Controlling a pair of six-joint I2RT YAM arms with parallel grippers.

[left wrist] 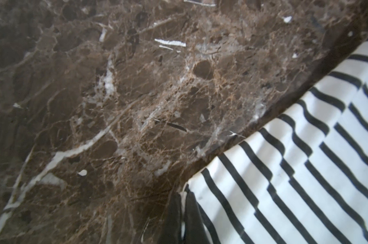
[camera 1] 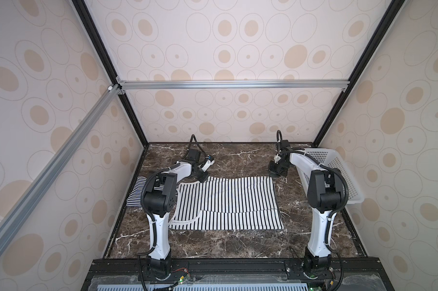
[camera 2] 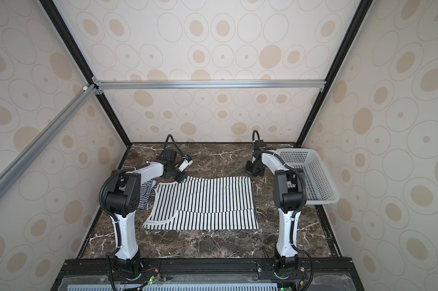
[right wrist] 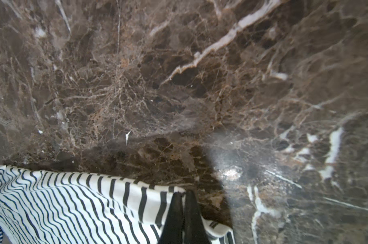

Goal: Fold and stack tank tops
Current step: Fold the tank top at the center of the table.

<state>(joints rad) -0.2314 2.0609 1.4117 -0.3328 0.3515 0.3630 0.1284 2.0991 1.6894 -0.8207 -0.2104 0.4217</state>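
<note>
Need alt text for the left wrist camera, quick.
The left gripper is shut on the edge of the black-and-white striped top, which lies on a brown marble table that fills most of the view.

Dark brown marble-look tabletop (camera 1: 238,161), white-veined, smooth and polished, and there's a soft glare off it in the right wrist view. Now the white black-striped knit tank top (camera 1: 228,201): soft matt cloth, lightly rippled. Then the finer navy-striped knit top (camera 1: 135,194), same matt fabric. White perforated plastic basket (camera 1: 349,181), faint sheen. Silver aluminium frame bar (camera 1: 233,84), brushed metal.
</note>
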